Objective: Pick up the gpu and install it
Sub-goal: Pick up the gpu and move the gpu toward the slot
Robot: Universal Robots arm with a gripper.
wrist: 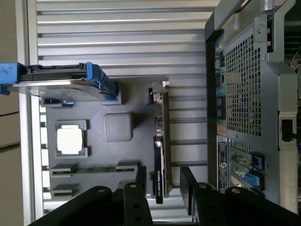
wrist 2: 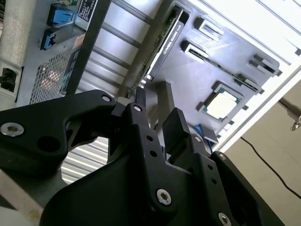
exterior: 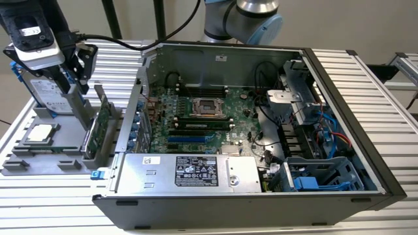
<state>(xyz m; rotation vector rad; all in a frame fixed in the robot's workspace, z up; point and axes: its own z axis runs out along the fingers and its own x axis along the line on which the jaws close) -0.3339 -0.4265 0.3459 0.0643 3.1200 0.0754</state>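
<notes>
Black fingers spread wide (gripping nothing) above the upright gpu.

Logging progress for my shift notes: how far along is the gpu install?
Nothing looks done: the gpu stands on edge in the grey tray, outside the computer case. In hand: the open gripper hovers above it, not gripping. Left: pickup and installation.
</notes>
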